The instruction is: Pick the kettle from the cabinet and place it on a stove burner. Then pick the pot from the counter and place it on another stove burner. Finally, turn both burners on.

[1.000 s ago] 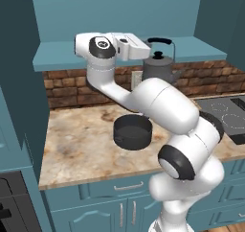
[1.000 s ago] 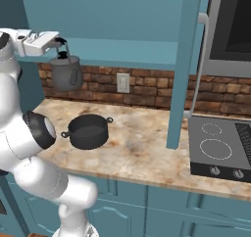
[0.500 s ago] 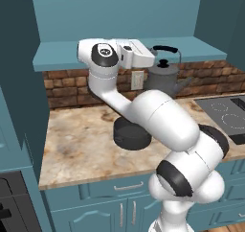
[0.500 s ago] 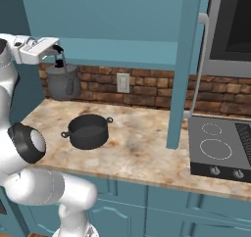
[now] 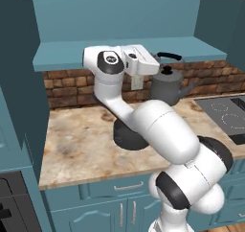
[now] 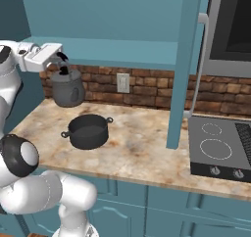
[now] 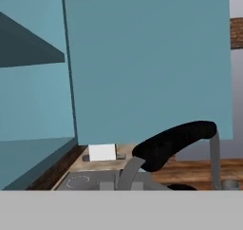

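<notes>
Gripper (image 6: 60,63) clamped on the black handle (image 7: 173,142) of the kettle (image 6: 67,87) — kettle hangs above the counter (image 6: 142,153), just below the cabinet (image 5: 124,51) shelf; pot (image 6: 88,131) sits on counter nearby.

I see a red-brown brick backsplash (image 6: 147,86) running behind the worktop, a white wall outlet (image 6: 123,82) set into it. Right of the outlet hangs a dark microwave (image 6: 230,30) — below the outlet, teal base cabinets (image 5: 110,202) with small silver handles.
</notes>
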